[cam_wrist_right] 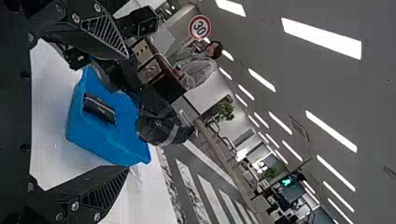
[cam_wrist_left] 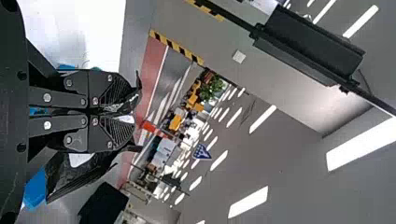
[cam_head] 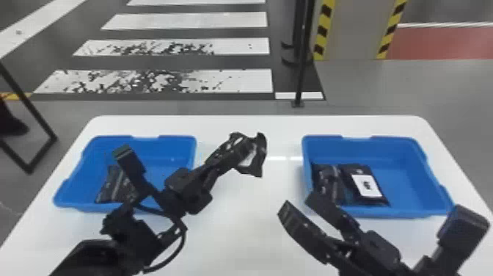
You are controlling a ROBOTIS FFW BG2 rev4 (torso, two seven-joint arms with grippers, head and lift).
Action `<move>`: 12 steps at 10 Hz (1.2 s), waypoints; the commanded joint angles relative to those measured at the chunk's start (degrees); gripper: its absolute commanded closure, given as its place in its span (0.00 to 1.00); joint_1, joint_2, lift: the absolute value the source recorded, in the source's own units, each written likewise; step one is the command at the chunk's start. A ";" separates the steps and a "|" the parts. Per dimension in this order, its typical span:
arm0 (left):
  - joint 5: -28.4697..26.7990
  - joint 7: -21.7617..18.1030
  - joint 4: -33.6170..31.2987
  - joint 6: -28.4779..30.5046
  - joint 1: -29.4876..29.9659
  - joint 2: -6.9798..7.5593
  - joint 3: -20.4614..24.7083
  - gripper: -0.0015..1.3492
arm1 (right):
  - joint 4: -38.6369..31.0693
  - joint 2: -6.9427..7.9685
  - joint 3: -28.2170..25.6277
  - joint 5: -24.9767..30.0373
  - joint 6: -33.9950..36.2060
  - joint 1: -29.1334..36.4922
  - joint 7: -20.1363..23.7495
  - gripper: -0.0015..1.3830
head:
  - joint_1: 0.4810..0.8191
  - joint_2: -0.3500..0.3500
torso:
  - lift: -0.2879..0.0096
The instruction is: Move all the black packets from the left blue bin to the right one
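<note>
My left gripper (cam_head: 238,150) is shut on a black packet (cam_head: 259,158) above the table between the two bins; the left wrist view has the gripper (cam_wrist_left: 126,111) with its fingers together on the packet (cam_wrist_left: 77,175). A dark packet (cam_head: 118,188) lies in the left blue bin (cam_head: 172,141), partly behind the left arm. The right blue bin (cam_head: 400,145) holds a dark packet (cam_head: 326,176) beside one with a white label (cam_head: 359,172). Over that bin's near-left side my right gripper (cam_head: 299,205) is open, and in the right wrist view the gripper (cam_wrist_right: 127,112) has its fingers wide apart.
Both bins stand on a white table (cam_head: 249,227) with a strip of tabletop between them. Beyond its far edge are a thin black post (cam_head: 301,69) and a striped floor. A black metal frame (cam_head: 38,117) stands off the left side.
</note>
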 commanded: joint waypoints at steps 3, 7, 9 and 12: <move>2.72 0.09 -0.15 1.62 -0.95 0.26 -5.95 0.89 | 1.81 -0.82 2.64 -2.01 0.99 -2.95 -0.26 0.14 | 0.63 0.54 | 0.50; 4.44 0.09 -0.15 2.19 -1.51 0.52 -9.26 0.89 | 5.46 -1.61 2.87 -3.04 0.85 -6.61 -2.11 0.14 | 0.63 0.46 | 0.50; 4.44 0.00 -0.29 2.75 -1.65 0.61 -9.60 0.89 | 6.17 -1.61 1.95 -3.04 0.85 -7.17 -3.25 0.14 | 0.63 0.44 | 0.50; 4.66 -0.09 -0.57 3.17 -1.23 0.87 -9.60 0.89 | 6.03 -1.61 1.27 -2.93 0.29 -7.31 -5.01 0.16 | 0.63 0.40 | 0.50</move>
